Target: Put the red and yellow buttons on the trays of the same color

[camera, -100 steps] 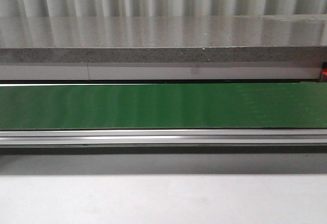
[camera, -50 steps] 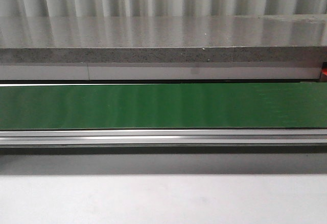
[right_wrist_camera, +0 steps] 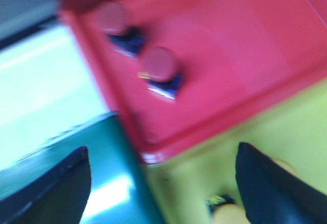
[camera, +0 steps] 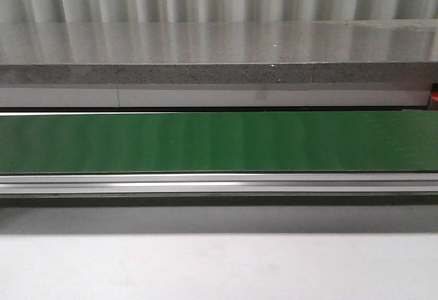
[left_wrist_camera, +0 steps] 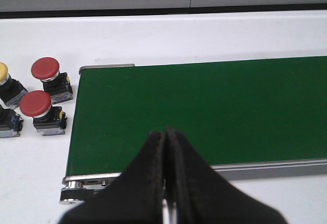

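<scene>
1. Front view: a green conveyor belt [camera: 219,141] runs across the frame in its aluminium rail, behind a white table [camera: 219,266]; neither arm nor any button shows here.
2. Left wrist view: the left pincer [left_wrist_camera: 164,137] hovers over the belt's near edge, its two black fingers pressed together with nothing between them.
3. Beside the belt's end, on the table, stand two red buttons [left_wrist_camera: 45,69] [left_wrist_camera: 36,104]; a yellow button [left_wrist_camera: 2,71] sits at the frame's edge.
4. Right wrist view, blurred: the right pincer [right_wrist_camera: 163,183] is spread wide and holds nothing, its fingers [right_wrist_camera: 265,183] at either side of the frame.
5. Beneath it, a red tray [right_wrist_camera: 230,55] carries two red buttons [right_wrist_camera: 159,63] [right_wrist_camera: 111,18], close to the rim.
6. A yellow tray [right_wrist_camera: 286,127] touches the red one; a yellow button [right_wrist_camera: 227,214] peeks in, partly hidden.
</scene>
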Controlling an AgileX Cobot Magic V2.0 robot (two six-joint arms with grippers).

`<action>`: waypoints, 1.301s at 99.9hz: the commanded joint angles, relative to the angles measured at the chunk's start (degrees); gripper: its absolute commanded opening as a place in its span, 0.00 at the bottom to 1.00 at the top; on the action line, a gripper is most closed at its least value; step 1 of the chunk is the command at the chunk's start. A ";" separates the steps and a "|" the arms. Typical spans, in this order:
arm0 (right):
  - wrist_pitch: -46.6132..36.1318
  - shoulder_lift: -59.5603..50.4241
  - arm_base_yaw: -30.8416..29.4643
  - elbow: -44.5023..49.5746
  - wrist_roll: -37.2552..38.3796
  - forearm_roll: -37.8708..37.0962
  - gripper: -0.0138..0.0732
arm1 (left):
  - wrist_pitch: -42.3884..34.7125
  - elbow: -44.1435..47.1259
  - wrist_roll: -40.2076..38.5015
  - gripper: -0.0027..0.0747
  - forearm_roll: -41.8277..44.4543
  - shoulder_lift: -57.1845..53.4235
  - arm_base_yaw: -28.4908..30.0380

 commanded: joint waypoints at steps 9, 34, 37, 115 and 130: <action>-2.37 -8.50 9.56 -1.14 -5.54 0.35 0.83 | -4.33 -1.64 -0.20 0.01 -0.46 -0.23 -0.41; -1.72 -20.94 17.18 7.11 -7.27 0.35 0.83 | -4.33 -1.64 -0.20 0.01 -0.46 -0.23 -0.41; -1.45 -22.43 17.41 8.45 -7.27 0.35 0.83 | -4.33 -1.64 -0.20 0.01 -0.46 -0.23 -0.41; 0.11 -43.82 17.62 27.18 -7.52 0.35 0.08 | -4.33 -1.64 -0.20 0.01 -0.46 -0.23 -0.41; 0.28 -43.82 17.62 27.18 -7.52 0.35 0.08 | -4.77 -1.64 -0.20 0.01 -0.46 -0.14 -0.41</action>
